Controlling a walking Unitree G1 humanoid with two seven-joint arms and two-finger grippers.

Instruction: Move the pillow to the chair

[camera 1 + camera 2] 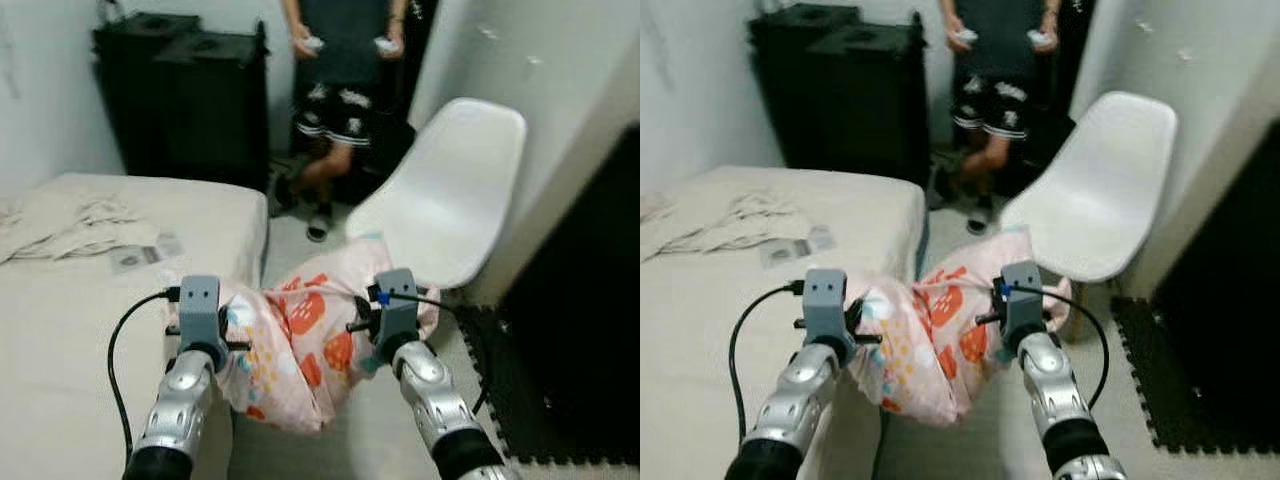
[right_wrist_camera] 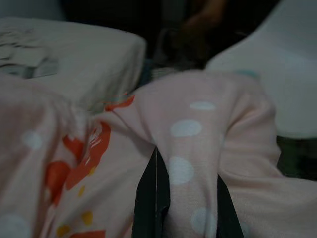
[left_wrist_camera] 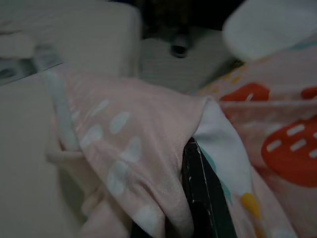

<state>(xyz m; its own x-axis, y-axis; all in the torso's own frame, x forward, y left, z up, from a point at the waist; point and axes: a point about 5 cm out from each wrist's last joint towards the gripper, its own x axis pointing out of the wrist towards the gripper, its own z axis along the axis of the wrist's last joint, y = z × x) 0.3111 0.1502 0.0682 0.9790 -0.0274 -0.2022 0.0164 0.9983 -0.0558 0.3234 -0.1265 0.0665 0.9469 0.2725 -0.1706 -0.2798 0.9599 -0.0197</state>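
The pillow (image 1: 300, 345) hangs in the air between the two grippers, over the strip of floor (image 1: 290, 235) that lies between the bed (image 1: 90, 330) and the chair (image 1: 450, 200). Its long axis goes from the robot's left to its right, and the middle part sags down toward the floor, so the two held ends are higher than the belly. The cover is pale pink with white dots, big orange-red shapes and small yellow spots, and the cloth is wrinkled and bunched where it is held.

On the left side, the left gripper (image 1: 215, 335) is at the edge of the bed, and its fingers (image 3: 200, 191) pinch a fold of the pillow. On the right side, the right gripper (image 1: 385, 320) pinches the other end, with cloth squeezed between its fingers (image 2: 148, 198). This end is just beside the front edge of the white chair seat.

Behind the strip of floor a person (image 1: 345, 90) stands near a black cabinet (image 1: 185, 90). A dark mat (image 1: 510, 400) lies on the floor at the right.
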